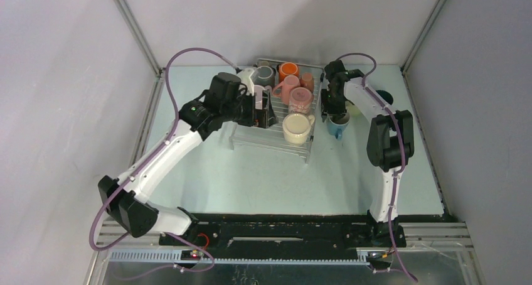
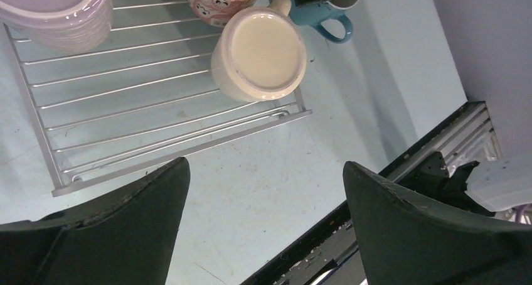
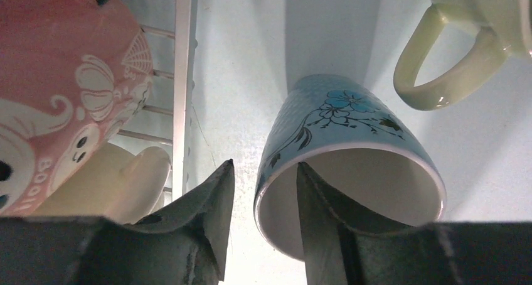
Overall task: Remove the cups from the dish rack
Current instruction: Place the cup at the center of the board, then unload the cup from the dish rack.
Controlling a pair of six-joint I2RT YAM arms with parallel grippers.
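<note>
Several cups: we count at least six on the rack (image 1: pixel 263 136), among them a lilac cup (image 2: pixel 56 15), a speckled cup (image 3: pixel 63 78) and a cream cup (image 1: pixel 296 128). The cream one sits at the rack's near right corner.
Rack: by the middle of the desk's (image 2: pixel 351 78) far edge.
Blue cup (image 3: pixel 351 118): off the rack, just to its right, toward the far right corner. It seems to be set down upright, and a green cup (image 3: pixel 495 9) stands close beside it.
Right hand (image 3: pixel 265 166): the fingers are partly spread astride the blue cup's wall, one inside and one outside. A gap shows at the outer finger, so we see no pinch.
Left hand (image 2: pixel 265 166): spread wide and empty, above the rack's near edge.
Risk, blue cup: if the hand lifts off at an angle, we think the inner finger could catch the rim and tip or drag the cup.
Risk, neighbours: a dragged blue cup has little room, so it could knock the green cup or the rack's right side.
Risk, cream cup: it stands at the rack's corner, so a glancing finger could shove it over the edge onto the desk.
Risk, rack: thin wire is probably light, and a sideways pull on any cup may slide the whole rack.
Risk, arms: the cream cup lies just beside the right hand, so if the left reaches there first we expect crowding.
</note>
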